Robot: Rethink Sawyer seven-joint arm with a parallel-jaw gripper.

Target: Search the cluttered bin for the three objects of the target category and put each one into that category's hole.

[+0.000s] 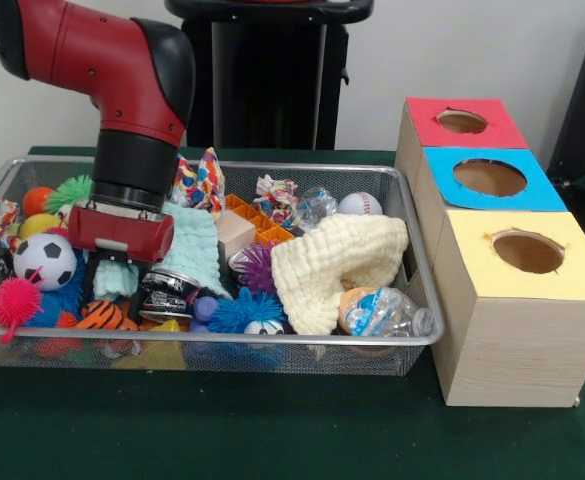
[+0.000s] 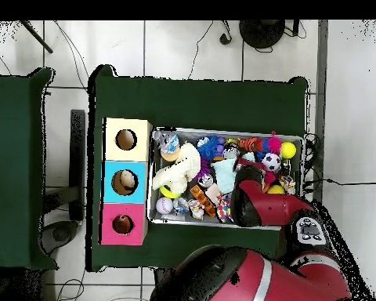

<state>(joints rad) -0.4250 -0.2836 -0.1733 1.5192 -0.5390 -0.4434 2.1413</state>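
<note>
here the wire bin (image 1: 412,250) serves as the landmark, and the two views split the work. only the front view shows the gripper (image 1: 115,268): it hangs under the red and black arm (image 1: 122,90) at the bin's left end, its fingers open around a fold of the mint green cloth (image 1: 194,250). the overhead view hides the gripper under the arm's bulk, but it alone looks straight down into the wooden box (image 2: 126,181) beside the bin and shows a pale thing lying inside the blue hole (image 2: 124,182); what that thing is cannot be told.

the mint cloth is soft, waffle-textured and crumpled — one end lies between the open fingers, the rest spreads up and toward the bin's middle. a second cloth, cream yellow (image 1: 337,265) and thickly folded, lies in the bin's right half near the box. a patterned cloth (image 1: 200,182) in many colours stands against the bin's far wall, just behind the mint one.

around the gripper sit a small soccer ball (image 1: 44,260), a pink spiky ball (image 1: 16,299) and an orange striped toy (image 1: 104,316). a baseball (image 1: 359,204) rests in the bin's far right corner. the box's red hole (image 1: 461,121) and yellow hole (image 1: 527,252) flank the blue one.
</note>
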